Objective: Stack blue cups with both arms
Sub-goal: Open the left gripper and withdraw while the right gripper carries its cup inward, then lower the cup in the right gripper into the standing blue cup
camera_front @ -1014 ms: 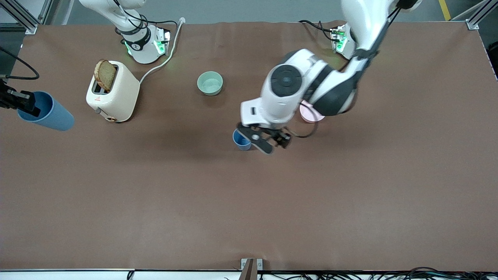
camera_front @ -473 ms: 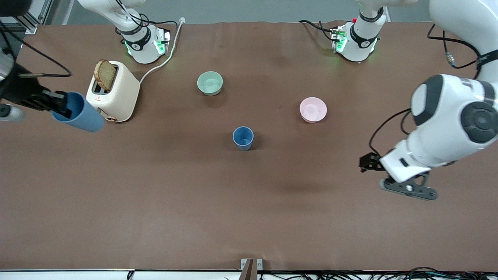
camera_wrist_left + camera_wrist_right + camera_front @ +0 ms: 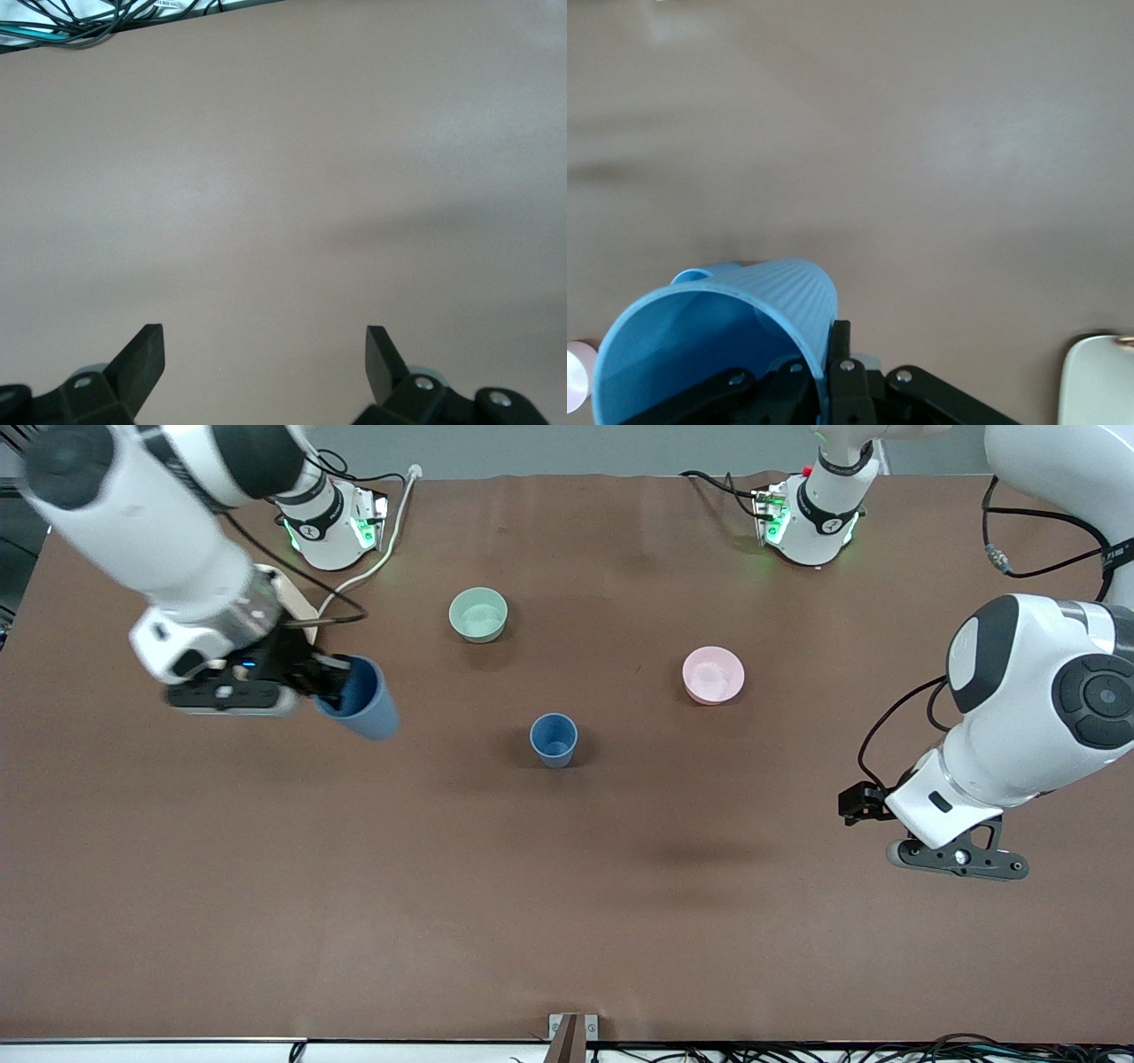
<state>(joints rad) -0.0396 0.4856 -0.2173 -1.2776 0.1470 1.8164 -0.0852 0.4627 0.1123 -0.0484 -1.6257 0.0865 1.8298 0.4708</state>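
Blue plastic fills my right gripper (image 3: 323,686): its fingers are pinched on the rim of one blue cup (image 3: 363,700), which I hold tilted in the air over the brown table (image 3: 567,886), toward the right arm's end. From my right wrist view the held cup (image 3: 718,341) shows its ribbed wall and open mouth, with a finger clamped against the rim. A second blue cup (image 3: 554,740) stands upright on the table near the middle, nearer the front camera than the mint-green bowl (image 3: 478,615) and the pink bowl (image 3: 713,675). My left gripper (image 3: 266,363) hangs over bare table toward the left arm's end, fingers spread wide and holding nothing. A cream toaster (image 3: 297,607) sits mostly hidden under my right arm.
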